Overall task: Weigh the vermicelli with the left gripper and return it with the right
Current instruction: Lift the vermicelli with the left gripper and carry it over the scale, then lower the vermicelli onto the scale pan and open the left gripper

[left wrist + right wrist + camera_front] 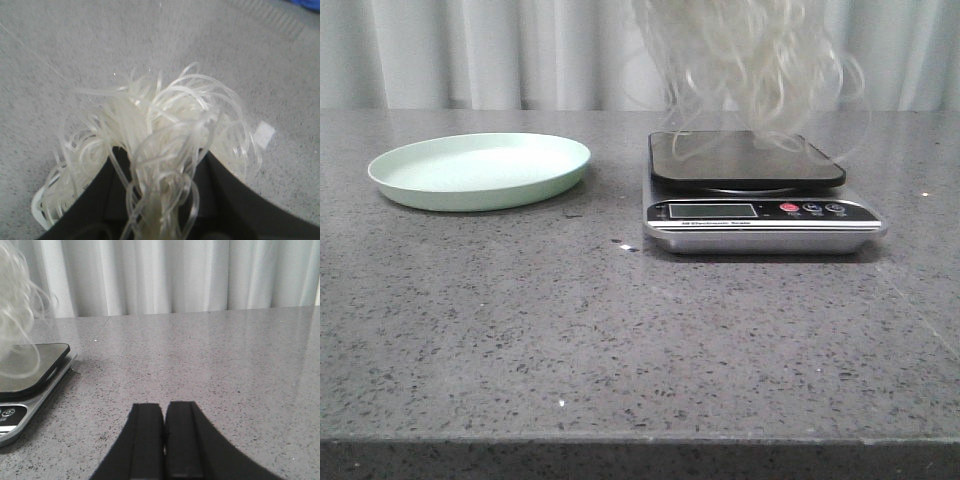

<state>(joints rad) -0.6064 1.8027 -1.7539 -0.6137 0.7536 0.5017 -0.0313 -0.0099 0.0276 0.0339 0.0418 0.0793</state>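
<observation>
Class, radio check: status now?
Left gripper shut on vermicelli, hanging over scale. Right gripper shut, empty. Plate empty.

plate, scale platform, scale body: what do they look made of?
Pale green plate: looks like matte plastic or melamine, with even colour and a soft sheen. Kitchen scale platform: dull grey-brown with a black rim, probably brushed metal or matte plastic; it shows no reflection of the vermicelli hanging above it. Scale body: silvery with a brushed look, either steel or metallic-painted plastic; the pictures don't settle which.

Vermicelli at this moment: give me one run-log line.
vermicelli: held in left gripper, hanging over scale | plate: bare | right gripper: fingers together, holding nothing, beside scale
</observation>
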